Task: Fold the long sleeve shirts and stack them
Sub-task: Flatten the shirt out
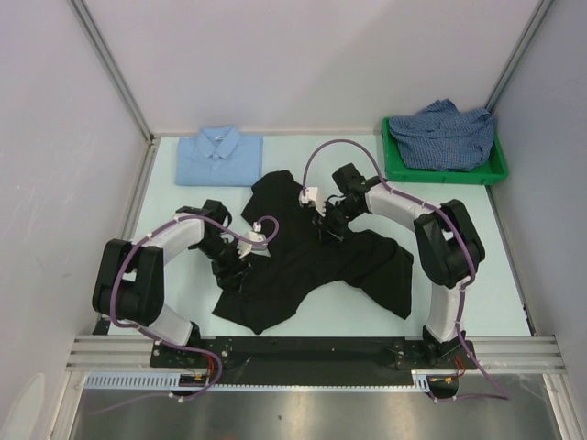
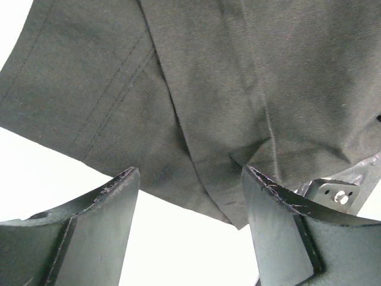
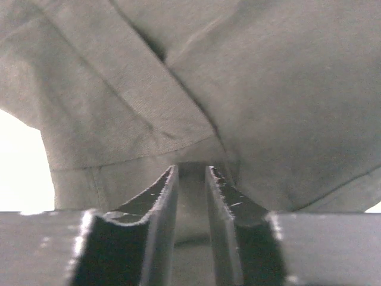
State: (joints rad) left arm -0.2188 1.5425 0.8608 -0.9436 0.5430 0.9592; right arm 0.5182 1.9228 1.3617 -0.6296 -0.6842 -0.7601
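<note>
The black long sleeve shirt (image 1: pixel 307 270) lies rumpled across the middle of the table. My left gripper (image 1: pixel 240 254) hovers low over its left part. In the left wrist view the left gripper (image 2: pixel 190 179) is open, bare table shows between its fingers, and the shirt's edge (image 2: pixel 238 71) lies just past the tips. My right gripper (image 1: pixel 326 226) is down on the shirt's upper middle. In the right wrist view the right gripper (image 3: pixel 191 170) has its jaws close together with black cloth (image 3: pixel 268 89) showing in the gap between them. A light blue shirt (image 1: pixel 220 156) lies folded at the back left.
A green bin (image 1: pixel 404 170) at the back right holds the crumpled blue-and-white checked shirt (image 1: pixel 445 133). Grey walls with metal posts close in the table on the left, right and back. The arm bases stand on a rail at the near edge.
</note>
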